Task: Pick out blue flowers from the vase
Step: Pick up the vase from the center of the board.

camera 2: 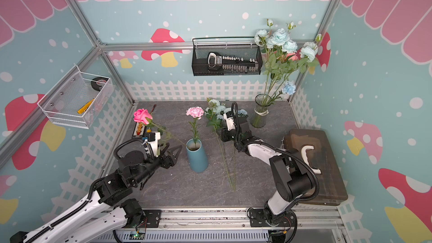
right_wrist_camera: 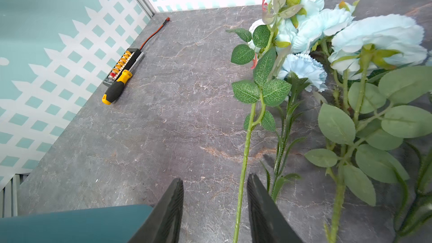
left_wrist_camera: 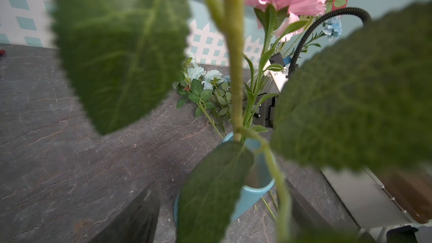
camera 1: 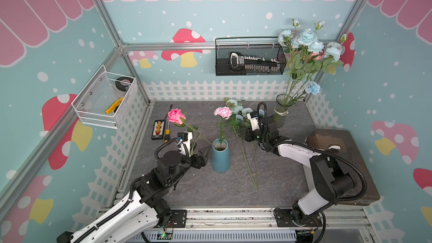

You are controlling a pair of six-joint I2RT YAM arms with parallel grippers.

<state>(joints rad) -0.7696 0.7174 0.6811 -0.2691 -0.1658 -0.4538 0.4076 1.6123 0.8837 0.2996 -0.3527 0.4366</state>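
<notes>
A blue vase [camera 1: 220, 160] [left_wrist_camera: 254, 192] stands mid-table holding a pink carnation [camera 1: 223, 112] and a pink rose [camera 1: 175, 116] that leans left. Blue flowers [camera 1: 236, 109] [right_wrist_camera: 304, 68] lie on the table right of the vase, stems pointing toward the front. My right gripper [camera 1: 245, 134] [right_wrist_camera: 215, 178] hangs low over them, open, with one green stem [right_wrist_camera: 245, 155] lying loose on the table below its fingers. My left gripper [camera 1: 205, 152] [left_wrist_camera: 222, 211] is open just left of the vase's rim. The rose stem [left_wrist_camera: 233, 66] and leaves cross its camera.
A glass vase [camera 1: 281, 113] with more tall blue flowers [camera 1: 308, 40] stands at the back right. A screwdriver and bit set [camera 1: 161, 129] lie at the back left. A brown case [camera 1: 339, 160] sits at the right. Wire baskets [camera 1: 250, 59] [camera 1: 105, 99] hang on the walls.
</notes>
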